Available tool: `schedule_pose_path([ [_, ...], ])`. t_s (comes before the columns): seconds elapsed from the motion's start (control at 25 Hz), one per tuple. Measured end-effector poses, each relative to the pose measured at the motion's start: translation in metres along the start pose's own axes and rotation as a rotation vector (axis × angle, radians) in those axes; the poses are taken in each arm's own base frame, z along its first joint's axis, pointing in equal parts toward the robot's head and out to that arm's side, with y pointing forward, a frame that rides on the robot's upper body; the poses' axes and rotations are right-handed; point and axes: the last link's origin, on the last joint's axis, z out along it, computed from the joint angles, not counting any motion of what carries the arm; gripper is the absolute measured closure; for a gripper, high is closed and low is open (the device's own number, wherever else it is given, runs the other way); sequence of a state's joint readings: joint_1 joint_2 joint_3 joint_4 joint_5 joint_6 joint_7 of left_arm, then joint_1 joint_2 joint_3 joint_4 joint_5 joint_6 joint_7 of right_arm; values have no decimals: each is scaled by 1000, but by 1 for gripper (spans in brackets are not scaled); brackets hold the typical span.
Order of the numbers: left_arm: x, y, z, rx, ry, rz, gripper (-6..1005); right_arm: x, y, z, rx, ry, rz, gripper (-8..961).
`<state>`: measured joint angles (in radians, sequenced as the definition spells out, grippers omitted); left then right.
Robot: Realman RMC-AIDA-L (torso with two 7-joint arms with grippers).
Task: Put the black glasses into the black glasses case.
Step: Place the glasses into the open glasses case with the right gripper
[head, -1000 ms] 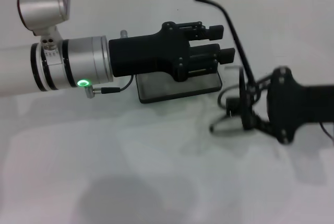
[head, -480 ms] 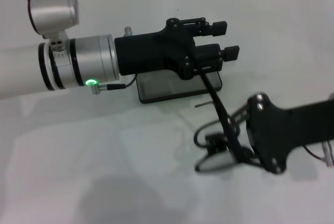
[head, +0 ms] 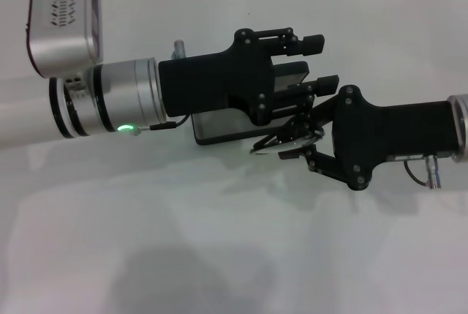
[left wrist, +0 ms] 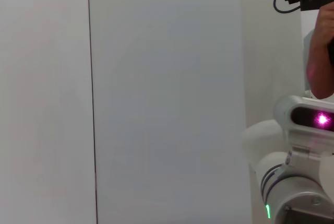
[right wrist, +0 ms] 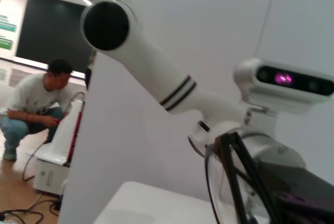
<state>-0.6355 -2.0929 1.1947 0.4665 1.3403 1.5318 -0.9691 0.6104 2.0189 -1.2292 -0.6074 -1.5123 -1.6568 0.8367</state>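
Note:
The black glasses case (head: 219,125) lies open in the middle of the head view, its grey lining facing up, mostly covered by my left gripper (head: 319,60). That gripper hovers over the case with its fingers apart. My right gripper (head: 303,143) comes in from the right and is shut on the black glasses (head: 281,144). It holds them at the case's near right corner, just under the left gripper's fingers. In the right wrist view the glasses (right wrist: 229,182) show close up as a thin black rim with a clear lens.
The white tabletop (head: 219,241) stretches around the case. The left arm's silver wrist (head: 102,102) crosses from the left. The right wrist view shows a person (right wrist: 36,98) crouching far behind. The left wrist view shows a wall and the right arm's wrist (left wrist: 297,182).
My right gripper has carried the glasses from the table's right front up and left to the case's edge, turning them flatter. The left gripper has stayed over the case.

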Motion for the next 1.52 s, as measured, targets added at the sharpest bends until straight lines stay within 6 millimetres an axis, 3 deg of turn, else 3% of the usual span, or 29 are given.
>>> schedule_pose_path([
  [0.56, 1, 0, -1, 8, 13, 23, 427, 10, -1, -1, 31, 53, 34, 851],
  [0.76, 1, -2, -9, 62, 45, 27, 427, 24, -9, -1, 84, 149, 35, 851],
  [1.0, 4, -14, -40, 234, 117, 19, 427, 36, -30, 15, 183, 370, -2, 850],
  [1.2, 0, -18, -66, 363, 152, 0, 427, 47, -33, 36, 250, 590, -99, 850],
  [1.36, -2, -17, -73, 387, 154, -6, 427, 54, -30, 53, 274, 681, -168, 850],
  [1.52, -2, -17, -73, 388, 152, -7, 427, 57, -32, 58, 323, 705, -196, 850],
])
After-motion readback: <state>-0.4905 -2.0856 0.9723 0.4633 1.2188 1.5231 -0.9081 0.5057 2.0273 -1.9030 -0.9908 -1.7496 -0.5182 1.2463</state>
